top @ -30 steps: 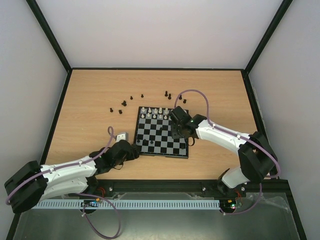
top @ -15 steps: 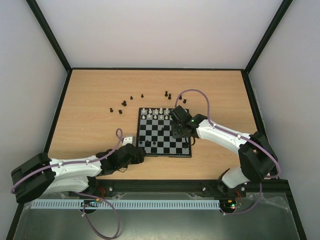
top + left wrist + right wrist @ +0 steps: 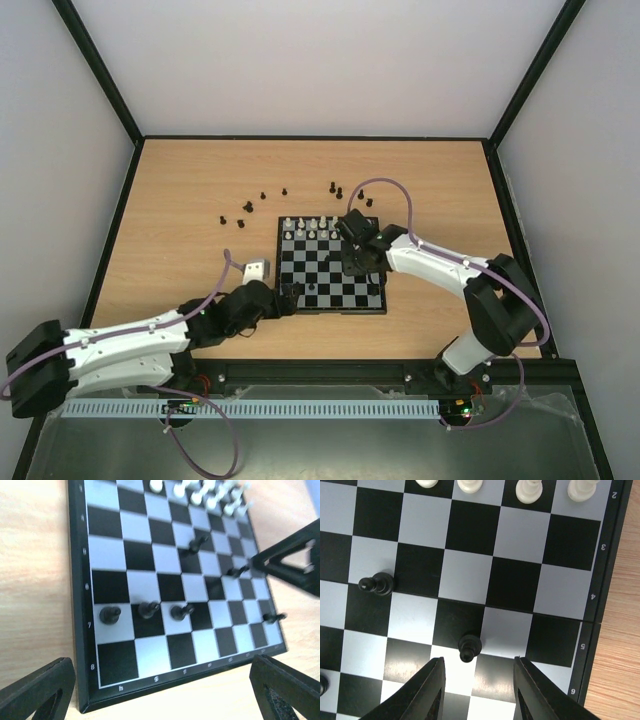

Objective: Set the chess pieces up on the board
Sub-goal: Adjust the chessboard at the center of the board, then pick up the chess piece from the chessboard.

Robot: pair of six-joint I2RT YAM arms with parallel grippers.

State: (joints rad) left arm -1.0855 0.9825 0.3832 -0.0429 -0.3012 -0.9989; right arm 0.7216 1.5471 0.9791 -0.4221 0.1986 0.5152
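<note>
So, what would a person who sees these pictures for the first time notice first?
The checkered board lies in the middle of the wooden table, with white pieces lined along its far edge and a few black pieces on its squares. More loose black pieces lie scattered on the table beyond it. The left end effector is open at the board's near left corner, and the right end effector is open over its right side.

Glossy board (image 3: 510, 535); matt wood-grain table (image 3: 180, 180)
</note>
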